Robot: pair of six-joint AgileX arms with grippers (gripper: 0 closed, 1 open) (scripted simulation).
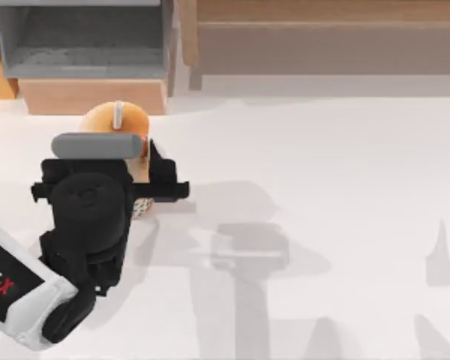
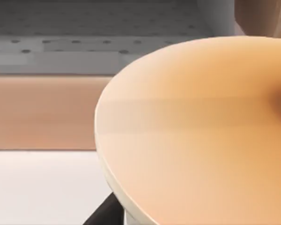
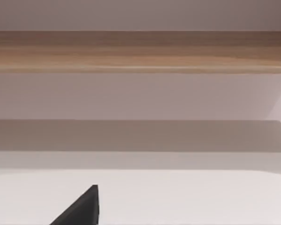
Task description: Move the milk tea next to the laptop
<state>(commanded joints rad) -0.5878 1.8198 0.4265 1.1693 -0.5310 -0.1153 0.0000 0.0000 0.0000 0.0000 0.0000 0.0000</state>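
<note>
Grabbing step; left end effector (image 1: 139,169) right at the milk tea (image 1: 114,120), far left on the bench (image 1: 322,225); cannot tell if squeezing yet; next: firm hold, lift straight up, carry upright toward laptop; right arm parked.

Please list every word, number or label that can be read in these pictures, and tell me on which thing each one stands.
"EX": the end of a word cut off by the picture's edge, printed on the white casing of the left arm in the top view. The E is white and the X is red.

The milk tea bears no readable text. The table bears none either.
</note>
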